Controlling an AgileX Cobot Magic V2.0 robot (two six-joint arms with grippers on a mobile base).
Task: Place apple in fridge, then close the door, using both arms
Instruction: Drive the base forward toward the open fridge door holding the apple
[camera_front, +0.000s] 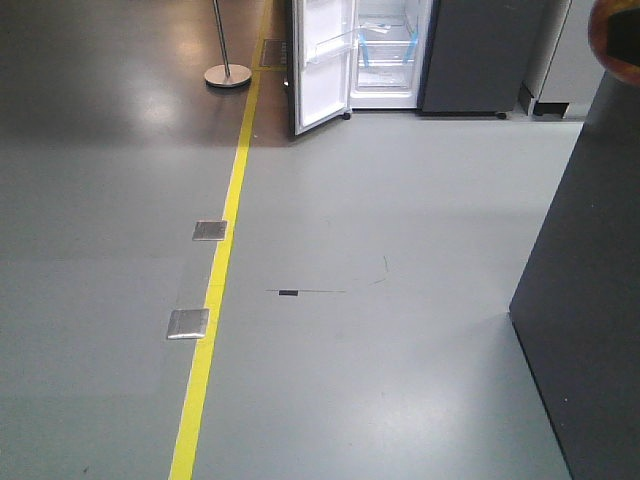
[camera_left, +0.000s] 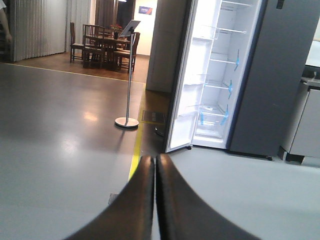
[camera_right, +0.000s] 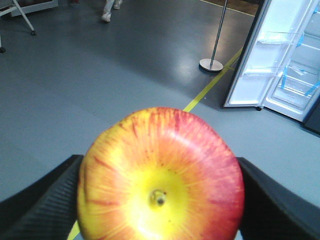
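Pointing stem-end camera-ward, the apple (camera_right: 160, 175) sits clamped.

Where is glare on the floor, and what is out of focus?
Front view: glare on the floor near the stand. Left wrist view: floor glare; the left gripper, jaws shut, looks soft. Right wrist view: the apple is sharp, the fridge interior overbright.

You see a grey floor (camera_front: 400, 350) carrying a yellow tape line (camera_front: 215, 290), two metal plates (camera_front: 188, 324) at its left edge, a stanchion base (camera_front: 227, 75) and the fridge (camera_front: 470, 60).
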